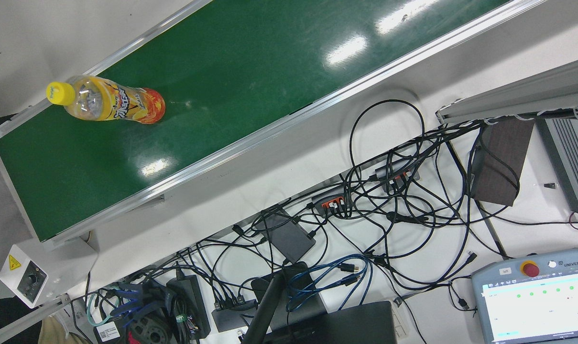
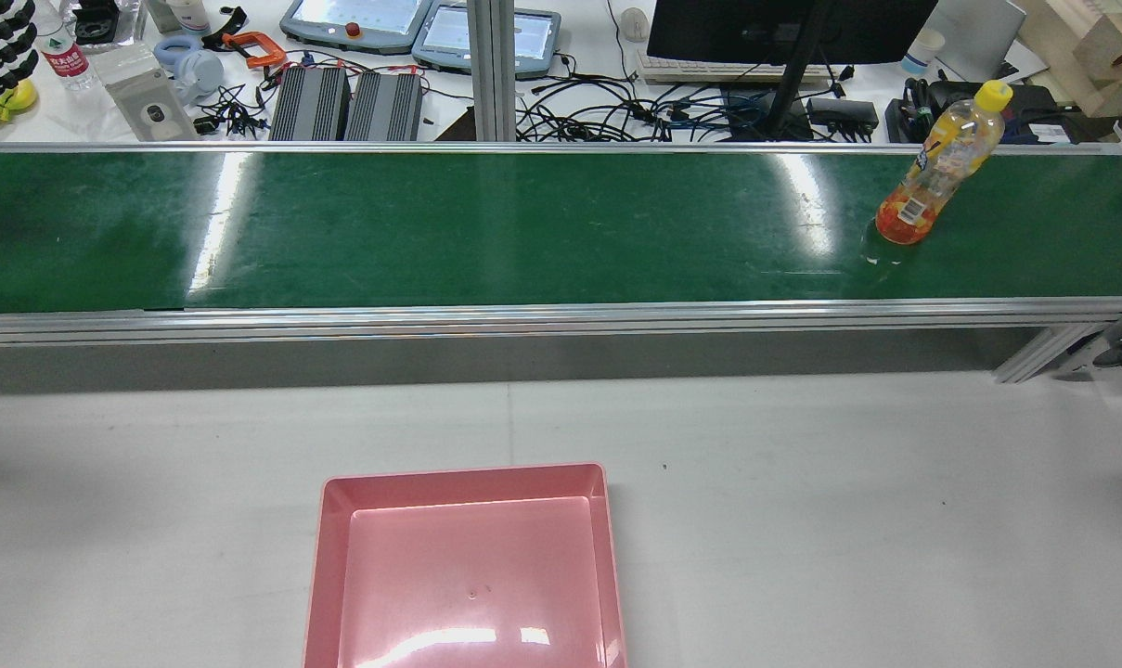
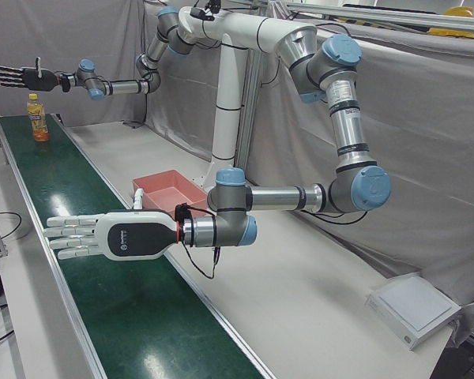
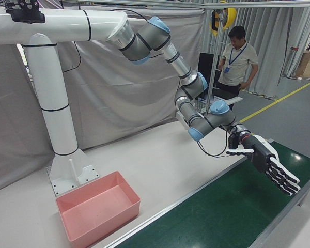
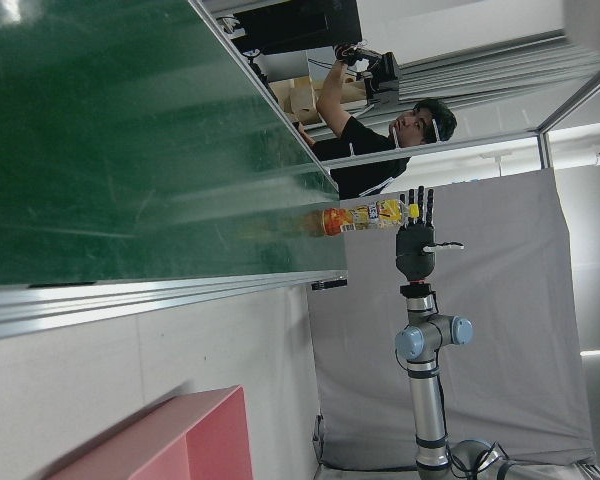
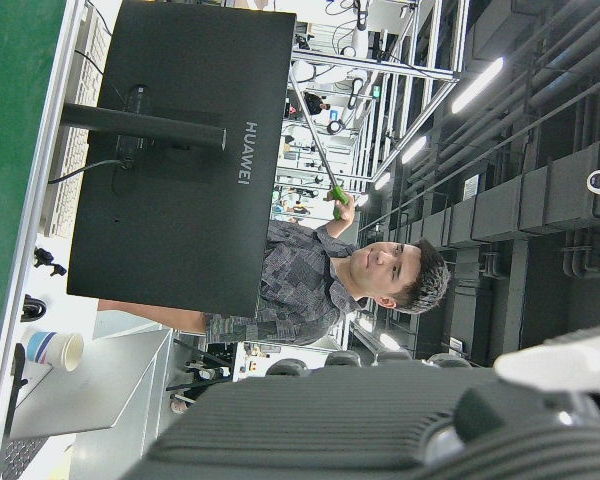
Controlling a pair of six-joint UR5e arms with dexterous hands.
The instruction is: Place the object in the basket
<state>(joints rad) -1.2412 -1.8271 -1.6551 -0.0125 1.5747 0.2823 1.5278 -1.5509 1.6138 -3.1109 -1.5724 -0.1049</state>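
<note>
Both robot hands are released, fingers spread flat above the green conveyor belt [image 2: 523, 227]: the left robot hand [image 3: 83, 235] at one end, the right robot hand [image 3: 20, 76] near the upright orange drink bottle [image 2: 936, 172]. The pink basket [image 2: 468, 566] sits on the white surface [image 2: 848, 520].

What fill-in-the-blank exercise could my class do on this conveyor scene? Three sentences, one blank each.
1. The bottle stands upright on the ____ belt.
2. The bottle's cap is ____.
3. The pink basket holds ____, and both the left hand and the right hand are open.

Missing words: green; yellow; nothing
</note>
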